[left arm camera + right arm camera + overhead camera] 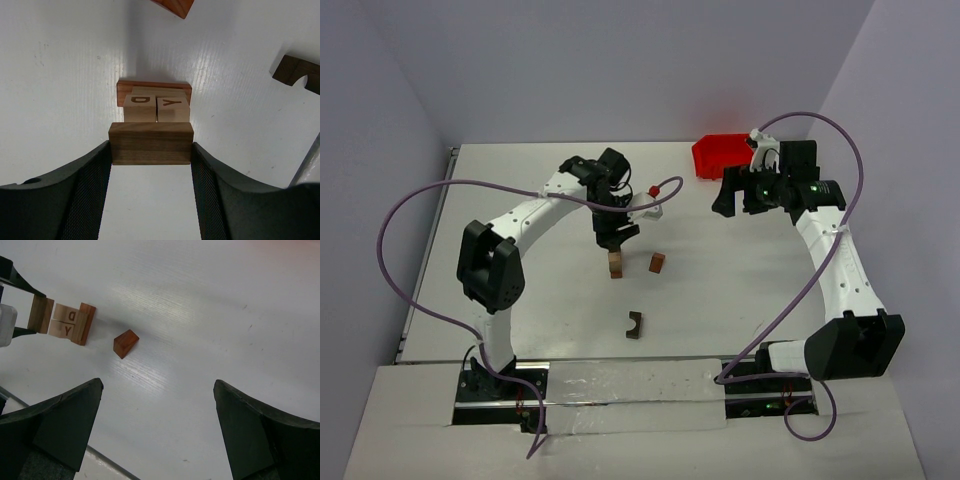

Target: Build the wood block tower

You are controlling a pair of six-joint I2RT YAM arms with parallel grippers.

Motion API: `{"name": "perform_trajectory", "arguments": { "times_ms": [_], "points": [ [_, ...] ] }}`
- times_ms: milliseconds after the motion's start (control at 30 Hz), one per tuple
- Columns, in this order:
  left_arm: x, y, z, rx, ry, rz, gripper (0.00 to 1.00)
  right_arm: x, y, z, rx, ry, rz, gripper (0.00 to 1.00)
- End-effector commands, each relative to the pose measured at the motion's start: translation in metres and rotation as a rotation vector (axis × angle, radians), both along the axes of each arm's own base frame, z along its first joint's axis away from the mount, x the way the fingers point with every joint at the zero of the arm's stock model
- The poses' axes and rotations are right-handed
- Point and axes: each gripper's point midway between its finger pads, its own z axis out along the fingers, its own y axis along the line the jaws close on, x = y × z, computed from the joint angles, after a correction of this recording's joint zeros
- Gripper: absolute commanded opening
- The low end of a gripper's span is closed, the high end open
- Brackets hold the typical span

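The left gripper (pixel 611 237) is pinching a brown bar (pixel 150 143) by its two ends, jaws closed tight on it. It is hanging the bar flat right over the tower (pixel 615 263), near the middle of the table (pixel 520 170). The tower is so far only a reddish base (pixel 154 86), a lighter plank on it, and two lettered cubes (pixel 156 109) sitting side by side on the plank. Gripping the bar by its ends is leaving the underside free, I'd say so that it can bridge both cubes at once. It is looking level and lined up with them, though I cannot tell whether it is touching them yet.

The right gripper (pixel 157 390) is hanging by the red bin (pixel 718 155), well apart from the tower. Its jaws are spread wide with nothing between them, and it is sitting out of the left arm's way.

A small red-brown block (pixel 658 262) is lying near the tower on its right, and an arch block (pixel 636 325) is lying nearer the arms. Neither is touching the stack, and neither seems to be close beside the fingers (pixel 85 185). I'm judging there is room for them to part and lift straight up. The table edges are all well away.
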Motion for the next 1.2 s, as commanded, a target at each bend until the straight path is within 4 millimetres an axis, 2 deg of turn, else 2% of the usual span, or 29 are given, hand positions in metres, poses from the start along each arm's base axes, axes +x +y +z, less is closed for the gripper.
{"name": "perform_trajectory", "arguments": {
  "times_ms": [0,333,467,800,1167],
  "points": [
    [0.003,-0.005,0.000,-0.011,-0.024,0.011,0.00,-0.002,0.003,0.001,-0.020,-0.016,0.022,1.00],
    [0.004,-0.006,-0.005,-0.010,-0.031,0.021,0.03,-0.004,0.006,-0.002,-0.023,-0.016,0.033,1.00],
    [0.001,-0.006,-0.006,-0.007,-0.043,0.010,0.10,-0.005,0.007,-0.003,-0.018,-0.011,0.040,1.00],
    [-0.002,-0.004,-0.006,-0.009,-0.047,-0.002,0.15,-0.007,0.011,-0.004,-0.012,-0.007,0.052,1.00],
    [-0.002,-0.005,-0.004,-0.019,-0.066,-0.017,0.27,-0.008,0.014,-0.005,-0.004,0.000,0.068,1.00]
  ]
}}
